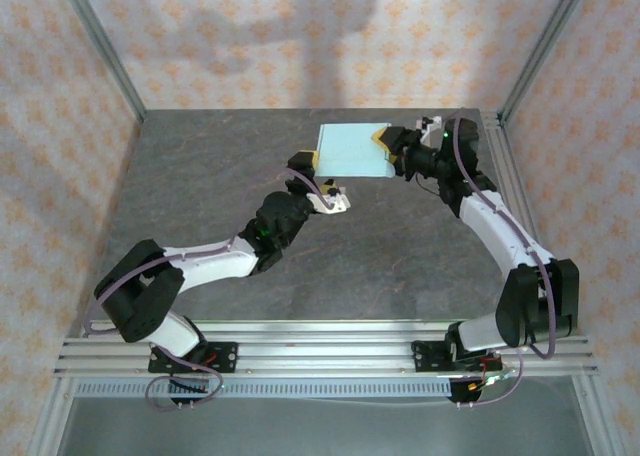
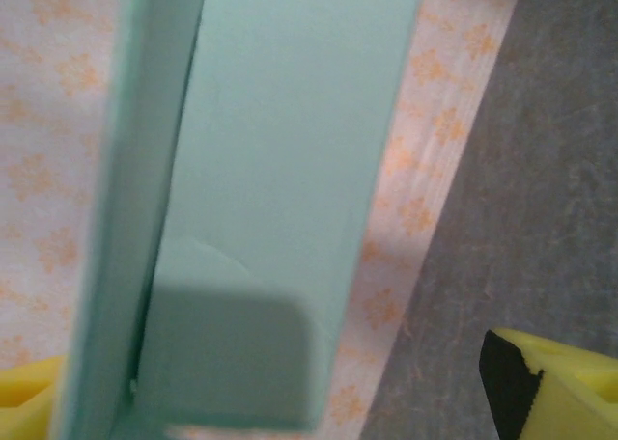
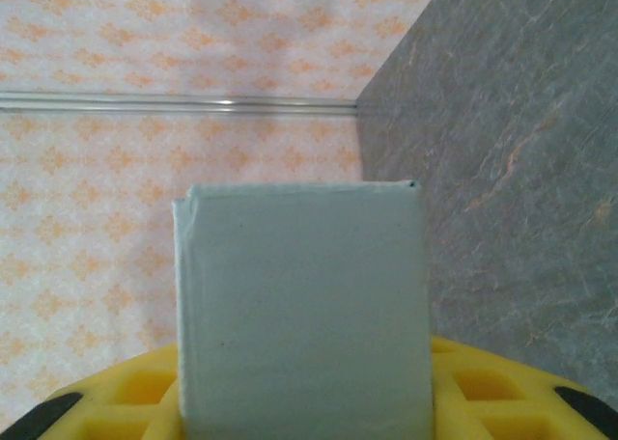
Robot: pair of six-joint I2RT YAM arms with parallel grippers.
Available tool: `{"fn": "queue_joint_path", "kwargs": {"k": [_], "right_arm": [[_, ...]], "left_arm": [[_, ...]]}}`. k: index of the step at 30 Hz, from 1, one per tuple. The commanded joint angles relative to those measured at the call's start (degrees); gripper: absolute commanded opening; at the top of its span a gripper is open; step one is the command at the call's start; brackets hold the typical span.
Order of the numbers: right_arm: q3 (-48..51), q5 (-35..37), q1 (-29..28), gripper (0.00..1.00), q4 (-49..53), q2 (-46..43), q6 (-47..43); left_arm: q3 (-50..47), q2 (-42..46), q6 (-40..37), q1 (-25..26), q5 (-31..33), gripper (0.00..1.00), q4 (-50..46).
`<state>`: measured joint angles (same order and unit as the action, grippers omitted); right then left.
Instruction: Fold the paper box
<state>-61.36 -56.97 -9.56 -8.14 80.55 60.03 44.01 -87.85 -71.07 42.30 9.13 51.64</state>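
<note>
Top external, paper box in right tool, left tool alongside, grey table

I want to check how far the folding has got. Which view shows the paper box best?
Top external: the whole paper box shows in outline. Left wrist gives a blurred close-up of its panels; right wrist shows one face, cropped below.
</note>
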Motion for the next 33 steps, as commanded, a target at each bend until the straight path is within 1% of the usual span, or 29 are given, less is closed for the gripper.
{"fn": "queue_joint_path", "kwargs": {"k": [1, 3, 10, 14, 17, 26, 30, 33], "right_arm": [[1.4, -2.9, -0.3, 0.33, -1.5, -1.5, 1.7], [1.8, -2.9, -0.3, 0.33, -1.8, -1.2, 2.1], [2.1, -3.2, -0.3, 0.32, -4.2, -0.4, 4.3], [2.5, -3.3, -0.2, 0.33, -5.3, -0.6, 4.3], [2.7, -3.2, -0.3, 0.33, -5.2, -0.8, 4.1], [3.0, -3.1, -0.3, 0.34, -5.4, -1.2, 4.1], [3.2, -2.9, -0.3, 0.34, -5.4, -1.4, 4.1], [3.1, -2.6, -0.2, 0.37, -5.4, -1.5, 4.0]], "left_arm": [[2.0, -0.4, -2.8, 0.8, 1.5, 0.9, 6.0], [2.1, -0.4, -2.8, 0.8, 1.1, 0.88, 5.8], [2.5, -0.1, -1.9, 0.8, 1.5, 0.74, 3.4], [2.4, 0.6, 1.1, 0.5, 2.0, 0.62, 1.0], [2.3, 0.8, 1.9, 0.5, 2.6, 0.61, 0.4], [2.9, 1.2, 2.3, 0.5, 3.1, 0.42, -1.0], [3.1, 1.2, 2.3, 0.5, 3.3, 0.38, -1.2], [3.1, 1.4, 2.7, 0.5, 3.3, 0.36, -1.9]]}}
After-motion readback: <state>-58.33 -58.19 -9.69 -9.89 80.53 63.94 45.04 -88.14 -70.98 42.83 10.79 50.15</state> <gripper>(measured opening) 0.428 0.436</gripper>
